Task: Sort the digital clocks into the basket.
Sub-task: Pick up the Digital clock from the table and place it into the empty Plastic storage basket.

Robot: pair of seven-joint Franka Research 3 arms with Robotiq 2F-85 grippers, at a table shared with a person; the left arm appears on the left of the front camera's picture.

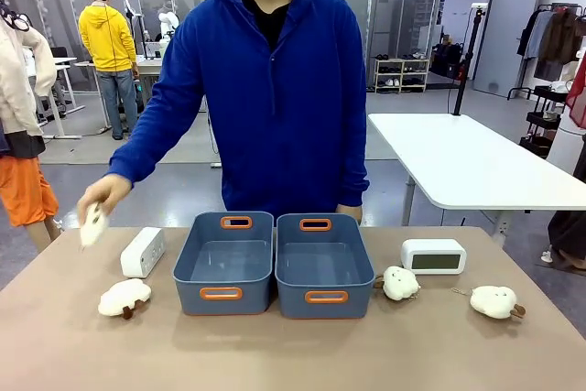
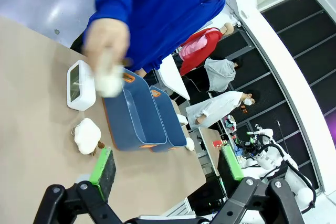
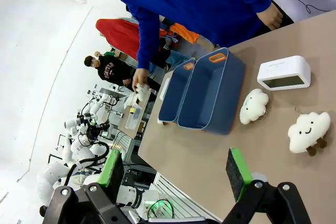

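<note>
Resting on the table, one clock lies just left of the left basket; the other clock stands right of the right basket; left gripper and right gripper hang spread apart.

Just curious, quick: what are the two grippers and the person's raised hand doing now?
Left gripper: open, empty.
Right gripper: open, empty.
Person's hand: holds a white item, blurred.

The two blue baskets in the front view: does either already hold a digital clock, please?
No, the left basket and right basket are empty; one clock stands left of them, the other clock right.
</note>
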